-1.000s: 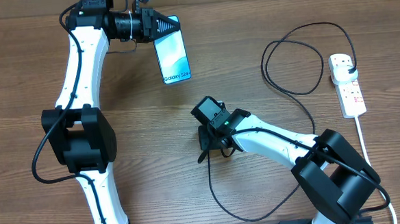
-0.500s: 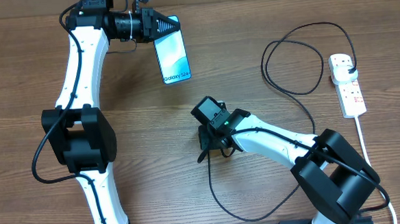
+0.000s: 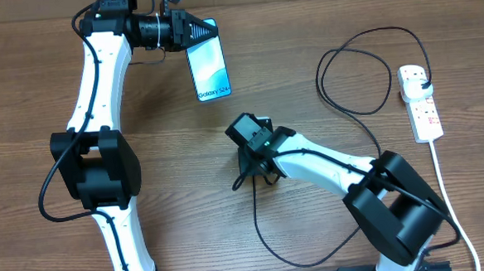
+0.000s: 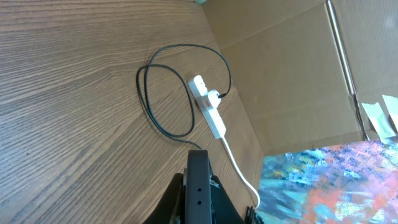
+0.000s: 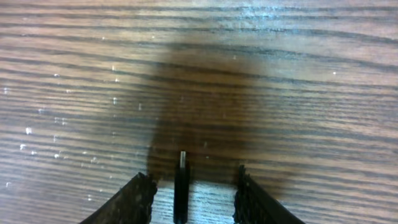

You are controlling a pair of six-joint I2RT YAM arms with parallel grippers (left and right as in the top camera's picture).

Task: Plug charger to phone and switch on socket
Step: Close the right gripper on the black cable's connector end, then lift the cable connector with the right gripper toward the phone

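Charger [image 5: 181,186] tip between right gripper [image 5: 193,190] fingers (untouched)

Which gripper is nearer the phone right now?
Left. The left gripper is shut on the phone at the end opposite its Galaxy text. The right gripper is well apart from it, open around the charger tip.

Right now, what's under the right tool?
The right tool straddles the charger's connector tip, over the wooden table. From overhead the tool covers that tip; whether it touches the table is hidden.
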